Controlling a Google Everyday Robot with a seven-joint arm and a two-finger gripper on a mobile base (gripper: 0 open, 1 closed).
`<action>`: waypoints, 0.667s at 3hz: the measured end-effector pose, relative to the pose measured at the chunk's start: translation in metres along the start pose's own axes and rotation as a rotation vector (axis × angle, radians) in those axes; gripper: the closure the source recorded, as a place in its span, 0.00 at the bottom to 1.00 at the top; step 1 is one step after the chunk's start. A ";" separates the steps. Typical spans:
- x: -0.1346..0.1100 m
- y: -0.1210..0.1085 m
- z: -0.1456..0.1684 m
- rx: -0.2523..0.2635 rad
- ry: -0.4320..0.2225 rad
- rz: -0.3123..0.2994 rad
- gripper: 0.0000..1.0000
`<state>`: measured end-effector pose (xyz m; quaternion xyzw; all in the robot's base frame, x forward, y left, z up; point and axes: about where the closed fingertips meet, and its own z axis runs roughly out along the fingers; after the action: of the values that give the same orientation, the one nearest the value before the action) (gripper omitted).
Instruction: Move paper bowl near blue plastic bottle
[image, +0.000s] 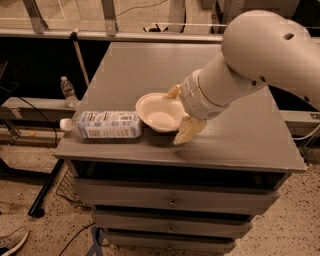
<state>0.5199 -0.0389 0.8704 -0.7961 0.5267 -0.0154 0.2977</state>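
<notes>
At the near left of the grey bench (240, 150), the squarish clear plastic bottle with a pale blue-and-white label (107, 124) lies on its side. The round, shallow off-white paper bowl (156, 112) sits upright just beside the bottle's right end, so the move looks essentially done. The tan two-fingered claw (181, 111) is at the bowl's right rim, fingers (187, 131) spread wide and seemingly clamping nothing; only backing the arm away appears left.

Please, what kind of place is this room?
Probably a lab or workshop: a grey drawer cabinet serves as table, loose cables lie on the speckled floor, and the gripper is at the paper bowl on it.
</notes>
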 end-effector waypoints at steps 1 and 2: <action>-0.001 0.000 0.000 0.000 0.000 -0.002 0.00; -0.001 0.000 0.000 0.000 0.000 -0.002 0.00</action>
<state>0.5194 -0.0381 0.8706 -0.7966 0.5259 -0.0155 0.2975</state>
